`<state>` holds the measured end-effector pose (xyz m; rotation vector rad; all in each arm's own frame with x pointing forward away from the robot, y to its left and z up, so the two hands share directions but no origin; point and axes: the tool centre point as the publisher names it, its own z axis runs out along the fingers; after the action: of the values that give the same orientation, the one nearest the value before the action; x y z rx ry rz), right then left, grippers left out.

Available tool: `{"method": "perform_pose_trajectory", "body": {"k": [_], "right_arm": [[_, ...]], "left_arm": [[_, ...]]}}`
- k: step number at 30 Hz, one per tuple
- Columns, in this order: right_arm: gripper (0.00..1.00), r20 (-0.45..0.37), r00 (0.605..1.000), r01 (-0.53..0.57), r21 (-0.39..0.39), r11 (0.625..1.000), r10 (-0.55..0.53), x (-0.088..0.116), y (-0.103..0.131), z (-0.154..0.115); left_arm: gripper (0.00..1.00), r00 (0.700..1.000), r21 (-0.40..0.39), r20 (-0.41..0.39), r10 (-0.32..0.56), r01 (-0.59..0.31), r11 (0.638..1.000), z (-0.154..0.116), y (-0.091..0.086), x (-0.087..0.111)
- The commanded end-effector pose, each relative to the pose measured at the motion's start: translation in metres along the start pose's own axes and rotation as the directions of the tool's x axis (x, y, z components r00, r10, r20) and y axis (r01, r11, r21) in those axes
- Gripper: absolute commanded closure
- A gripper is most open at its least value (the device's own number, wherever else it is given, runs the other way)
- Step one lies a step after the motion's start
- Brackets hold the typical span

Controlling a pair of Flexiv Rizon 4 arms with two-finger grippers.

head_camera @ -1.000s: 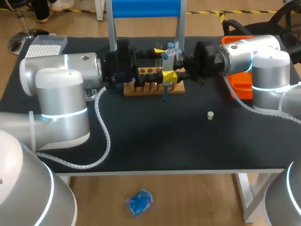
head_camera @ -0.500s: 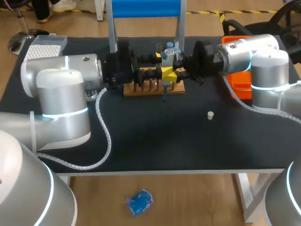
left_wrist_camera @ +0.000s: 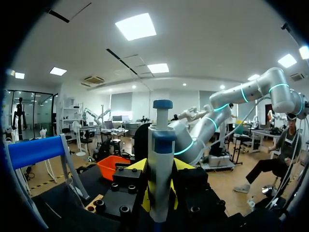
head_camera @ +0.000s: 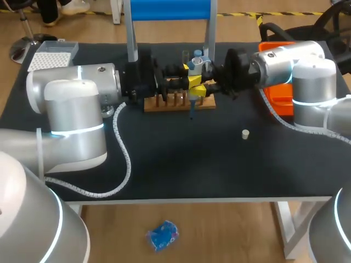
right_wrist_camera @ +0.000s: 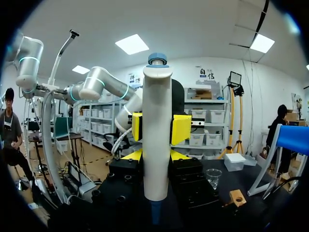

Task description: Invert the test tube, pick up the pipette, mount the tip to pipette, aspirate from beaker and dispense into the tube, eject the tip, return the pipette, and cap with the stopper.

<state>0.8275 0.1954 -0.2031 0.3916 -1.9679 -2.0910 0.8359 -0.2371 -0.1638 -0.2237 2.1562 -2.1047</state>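
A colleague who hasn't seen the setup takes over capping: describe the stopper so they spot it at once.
On the black table, find the wooden rack at the middle rear, then look nearer and to the right. The stopper is the small pale plug alone on the bare tabletop, apart from the rack and the orange tray.

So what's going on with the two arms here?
Both arms meet over the wooden rack at the back of the table. The right gripper holds the pipette upright, tip pointing down by the rack; the left gripper is close against it from the other side. The stopper lies alone on the table, so capping is not yet done.
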Motion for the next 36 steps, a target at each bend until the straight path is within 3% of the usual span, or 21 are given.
{"method": "perform_pose_trajectory", "body": {"k": [1,7,8,9,15,23,31,36], "right_arm": [[1.00,0.000,1.000,0.000,-0.002,1.000,0.000,-0.001,0.000,-0.001],[1.00,-0.001,1.000,0.001,-0.004,1.000,-0.001,0.000,0.000,-0.001],[0.81,0.000,1.000,-0.008,-0.007,1.000,0.008,0.000,0.001,-0.001],[0.00,0.001,1.000,-0.012,-0.007,1.000,0.012,0.001,0.001,-0.001],[0.00,0.025,0.999,-0.035,0.027,0.999,0.035,0.006,0.003,-0.013],[0.00,0.116,0.992,-0.059,0.094,0.994,0.048,0.016,0.011,-0.042],[0.00,0.325,0.945,-0.073,0.135,0.988,0.025,0.009,0.032,-0.086],[0.00,0.428,0.904,-0.070,0.152,0.986,-0.001,-0.004,0.044,-0.107]], "left_arm": [[1.00,1.000,-0.001,-0.002,-0.002,0.002,1.000,0.002,0.001,0.001],[1.00,1.000,0.000,-0.009,-0.002,0.002,1.000,0.004,0.001,0.001],[1.00,1.000,0.000,-0.009,-0.001,0.001,1.000,0.004,0.001,0.001],[1.00,1.000,0.000,-0.008,0.000,0.000,1.000,0.003,0.000,0.001],[1.00,1.000,0.034,0.019,0.009,-0.010,0.999,-0.005,-0.011,-0.002],[1.00,0.997,0.014,0.079,0.021,-0.022,1.000,-0.021,-0.025,-0.015],[1.00,0.975,0.013,0.218,-0.045,0.043,0.999,-0.036,-0.032,-0.040],[1.00,0.942,0.014,0.329,-0.067,0.066,0.998,-0.040,-0.038,-0.061]]}}
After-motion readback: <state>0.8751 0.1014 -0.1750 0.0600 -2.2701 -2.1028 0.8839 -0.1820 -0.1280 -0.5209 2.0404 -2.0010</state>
